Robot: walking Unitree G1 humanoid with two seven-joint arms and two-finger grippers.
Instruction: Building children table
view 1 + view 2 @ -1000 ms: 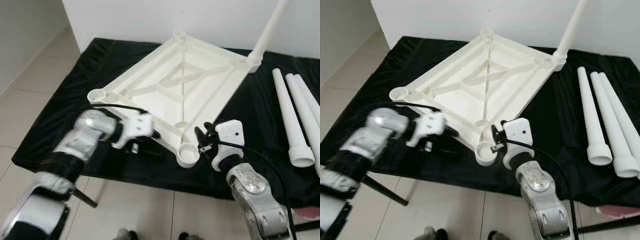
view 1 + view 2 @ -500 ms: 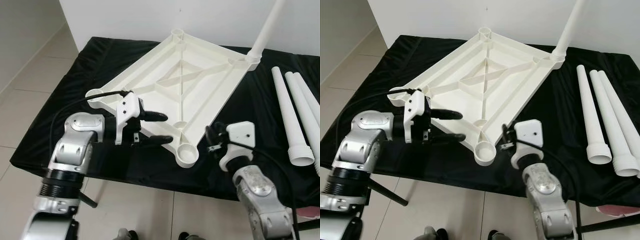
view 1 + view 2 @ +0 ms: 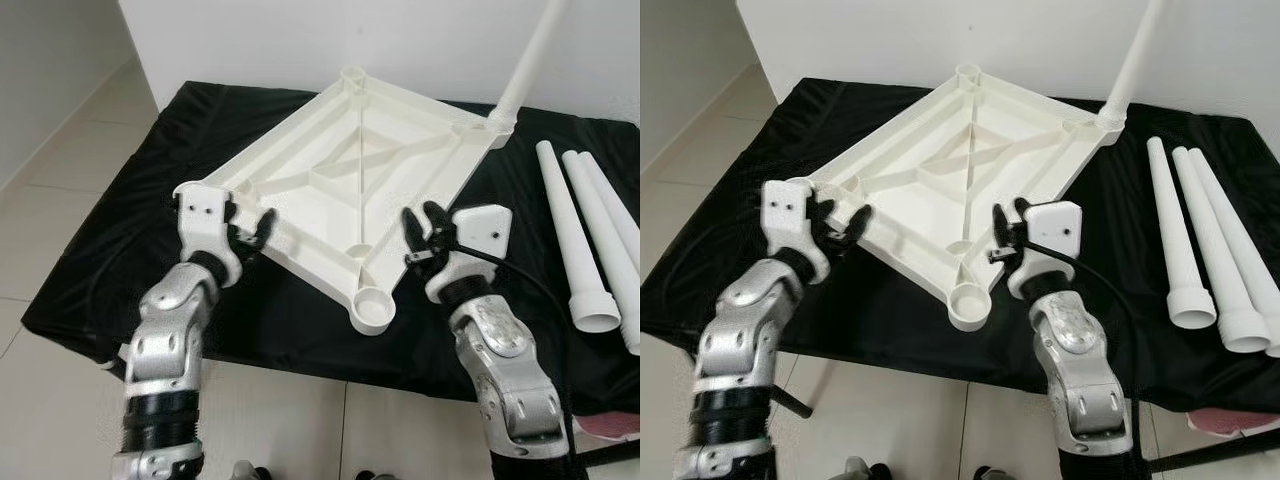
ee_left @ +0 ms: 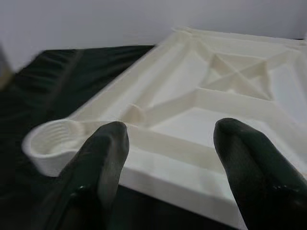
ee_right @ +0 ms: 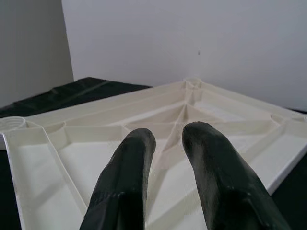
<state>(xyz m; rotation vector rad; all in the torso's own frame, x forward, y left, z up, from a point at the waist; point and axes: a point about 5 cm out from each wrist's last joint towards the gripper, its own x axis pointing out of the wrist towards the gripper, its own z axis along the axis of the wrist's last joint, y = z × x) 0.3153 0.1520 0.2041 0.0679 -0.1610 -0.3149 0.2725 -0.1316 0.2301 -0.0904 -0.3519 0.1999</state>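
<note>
— What is changed from a second ago?

— The left tool (image 3: 248,232) is turned. Half a second ago its black fingers were laid sideways along the near-left edge of the white plastic ribbed tabletop (image 3: 350,175); now they are pointed forward at that edge, beside the round screw socket at the left corner (image 3: 196,192). The right tool (image 3: 422,232) is raised from beside the near corner socket (image 3: 372,308) and is now held above the near-right edge.

— How are the tools set?

— The left tool is spread wide, with the tabletop's rim seen between its fingers in the wrist view and nothing gripped. The right tool's fingers are parted only narrowly and are empty too; they are held clear of the rim.

— And the task's things?

— The tabletop is lying upside down on the black cloth-covered counter (image 3: 110,240), its ribs facing up. One white tapered plastic leg (image 3: 530,60) is already stood in the far-right corner socket. Three more white legs (image 3: 590,235) are laid side by side on the cloth, well apart to the right.

— What is meant by that?

— Probably both tools are being raised clear of the tabletop, before another leg is fetched. Three sockets are not yet filled.
</note>
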